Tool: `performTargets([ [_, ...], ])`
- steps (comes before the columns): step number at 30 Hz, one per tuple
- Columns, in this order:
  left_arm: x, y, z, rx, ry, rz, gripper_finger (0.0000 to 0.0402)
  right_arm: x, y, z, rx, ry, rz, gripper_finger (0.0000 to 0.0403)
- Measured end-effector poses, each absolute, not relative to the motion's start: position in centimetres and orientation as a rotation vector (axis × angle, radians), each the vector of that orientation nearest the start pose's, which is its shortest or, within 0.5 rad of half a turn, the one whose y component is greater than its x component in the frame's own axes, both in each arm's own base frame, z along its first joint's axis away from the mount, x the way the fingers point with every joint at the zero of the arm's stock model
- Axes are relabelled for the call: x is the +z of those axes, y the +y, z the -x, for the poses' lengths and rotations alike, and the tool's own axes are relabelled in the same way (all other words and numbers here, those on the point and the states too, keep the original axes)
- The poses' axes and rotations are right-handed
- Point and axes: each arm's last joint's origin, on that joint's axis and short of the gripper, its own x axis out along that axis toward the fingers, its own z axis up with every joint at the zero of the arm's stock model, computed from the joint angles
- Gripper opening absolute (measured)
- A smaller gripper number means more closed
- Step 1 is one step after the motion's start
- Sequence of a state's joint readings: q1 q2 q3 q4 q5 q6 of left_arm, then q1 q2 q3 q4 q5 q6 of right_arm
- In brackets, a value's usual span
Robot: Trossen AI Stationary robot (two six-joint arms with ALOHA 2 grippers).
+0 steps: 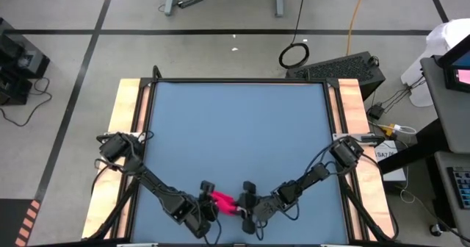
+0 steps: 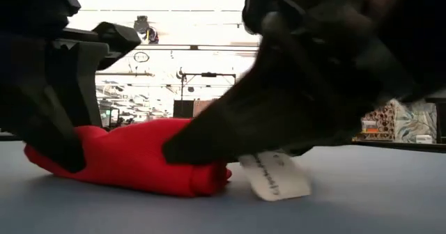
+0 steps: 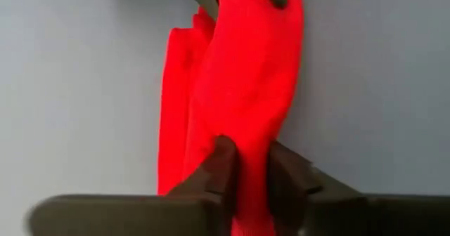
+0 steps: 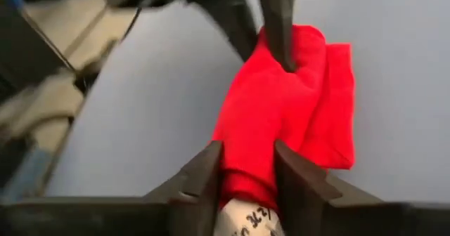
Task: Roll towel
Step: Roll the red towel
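The towel (image 1: 222, 201) is a bright red-pink roll lying on the blue table (image 1: 235, 129) close to its near edge. In the low view the towel (image 2: 139, 157) rests on its underside, and a white tag (image 2: 275, 175) sticks out at its right end. My left gripper (image 3: 252, 173) is shut on the roll's left end. My right gripper (image 4: 246, 173) is shut on its right end, just above the tag (image 4: 249, 220). In the high view my left gripper (image 1: 211, 203) and my right gripper (image 1: 242, 203) face each other across the towel. My left gripper pinches the roll's left end (image 3: 249, 141) between its two fingers. It comes slanting down from the table's near left, with the fingers along the roll. The towel stays lying on the table. My right gripper has the roll's tag end (image 4: 247, 148) between its two fingers (image 4: 207, 173). It comes at a low slant from the table's right, fingers along the roll. The roll lies on the table, and the tag hangs below the fingers.
Wooden rails (image 1: 125, 129) run along the table's left and right sides. The wide blue surface beyond the towel toward the far edge is free room. The table's near edge lies right behind both grippers.
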State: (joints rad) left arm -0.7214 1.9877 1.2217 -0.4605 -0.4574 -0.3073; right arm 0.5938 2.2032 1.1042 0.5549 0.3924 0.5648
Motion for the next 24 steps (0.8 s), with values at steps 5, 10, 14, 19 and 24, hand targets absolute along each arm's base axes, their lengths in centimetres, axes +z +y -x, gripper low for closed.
performTargets([
  [5,13.1,-23.3,-29.9,-0.102,1.056,-0.344,0.0027,8.3,23.6,-34.7,0.080,0.497,-0.073,0.0170],
  [10,13.1,-22.4,-30.6,-0.128,1.101,-0.259,0.0040,10.3,25.4,-33.1,0.087,0.439,0.147,0.0226],
  [14,13.3,-21.7,-31.4,-0.167,1.138,-0.192,0.0059,10.7,26.9,-31.8,0.083,0.397,0.332,0.0250],
  [19,14.0,-20.4,-33.1,-0.221,1.161,-0.084,0.0050,10.1,27.2,-31.5,0.047,0.392,0.360,0.0252],
  [24,14.3,-18.5,-34.5,-0.276,1.198,0.033,0.0045,9.2,26.5,-31.9,-0.046,0.401,0.339,0.0251],
])
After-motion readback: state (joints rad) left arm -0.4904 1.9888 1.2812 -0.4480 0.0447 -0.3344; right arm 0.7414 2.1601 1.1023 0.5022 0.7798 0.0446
